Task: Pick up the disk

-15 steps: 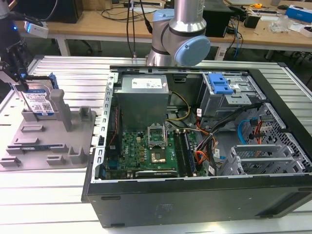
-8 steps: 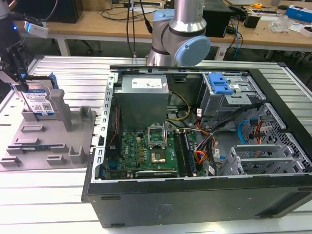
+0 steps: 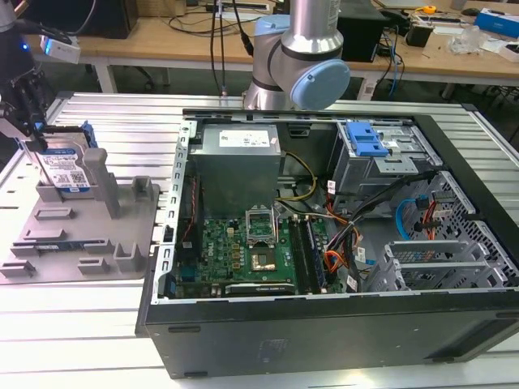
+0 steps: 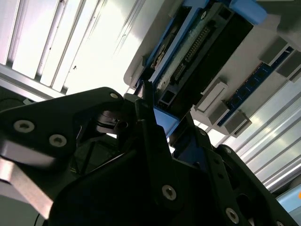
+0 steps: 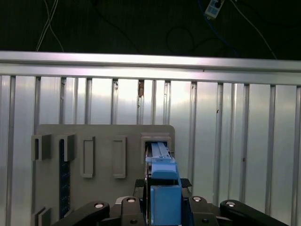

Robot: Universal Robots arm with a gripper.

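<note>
The disk (image 3: 68,167) is a silver drive with a blue-and-white label and blue side rails. It stands on edge between the posts of the grey tray (image 3: 81,263) at the exterior view's left. My gripper (image 3: 34,136) comes down over the disk's top left corner. In the first wrist view the disk (image 5: 164,188) is edge-on. My gripper (image 5: 162,184) straddles it, with a black pad lying against each side. The second wrist view shows the disk's connector edge (image 4: 197,52) just past a dark finger (image 4: 149,123). The disk's lower edge sits in the tray slot.
An open computer case (image 3: 324,211) lies to the right of the tray. It holds a motherboard, cables and a blue bracket on a metal drive cage (image 3: 369,144). The arm's base (image 3: 300,65) stands behind the case. A slim blue-edged board (image 5: 64,174) stands in another tray slot.
</note>
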